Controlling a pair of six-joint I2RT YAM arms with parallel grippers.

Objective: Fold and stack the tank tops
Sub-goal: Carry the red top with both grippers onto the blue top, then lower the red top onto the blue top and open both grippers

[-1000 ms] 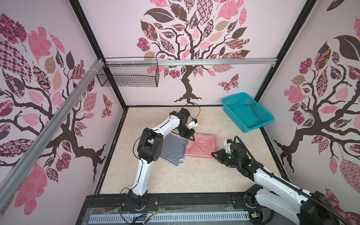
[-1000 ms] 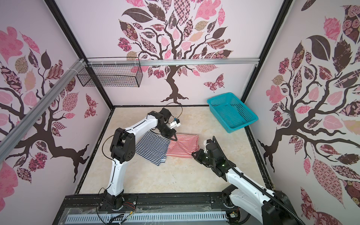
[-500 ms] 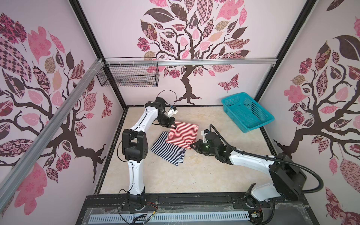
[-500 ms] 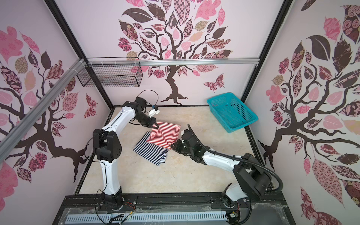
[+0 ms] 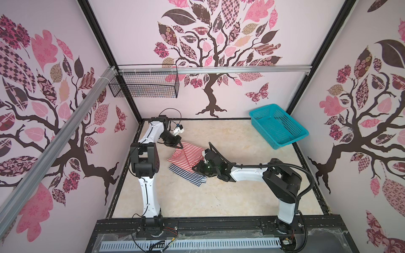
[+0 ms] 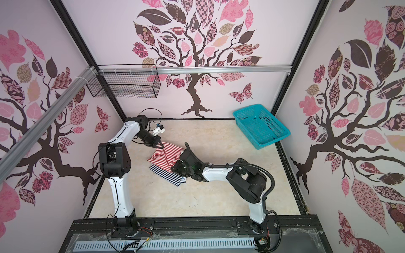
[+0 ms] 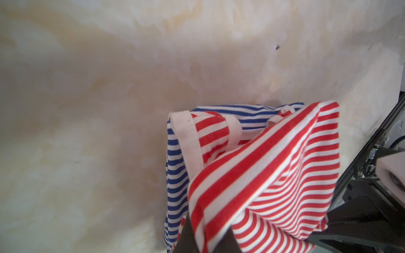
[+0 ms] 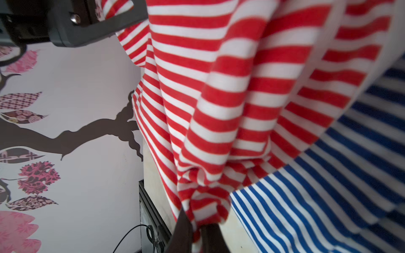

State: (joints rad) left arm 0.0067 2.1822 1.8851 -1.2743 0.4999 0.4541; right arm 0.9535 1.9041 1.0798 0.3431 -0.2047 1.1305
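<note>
The red-and-white tank top (image 5: 186, 154) (image 6: 167, 153) hangs folded between both grippers, draped over the far part of the navy-and-white tank top (image 5: 186, 175) (image 6: 167, 174), which lies flat on the beige table. My left gripper (image 5: 180, 145) (image 6: 161, 145) is shut on the red top's far corner. My right gripper (image 5: 196, 167) (image 6: 175, 169) is shut on its near corner. The left wrist view shows the left gripper (image 7: 206, 238) pinching red stripes (image 7: 274, 175) with navy stripes (image 7: 175, 175) beneath. In the right wrist view, the right gripper (image 8: 197, 232) bunches red cloth (image 8: 219, 98) above the navy top (image 8: 328, 186).
A teal mesh basket (image 5: 278, 127) (image 6: 260, 124) stands tilted at the back right corner. A black wire basket (image 5: 144, 85) hangs on the back wall at the left. The left wall and the table's black border run close to the tops.
Both grippers have carried the red-and-white top to the left, from beside the navy-and-white top to over it. Both stayed shut on the cloth.
</note>
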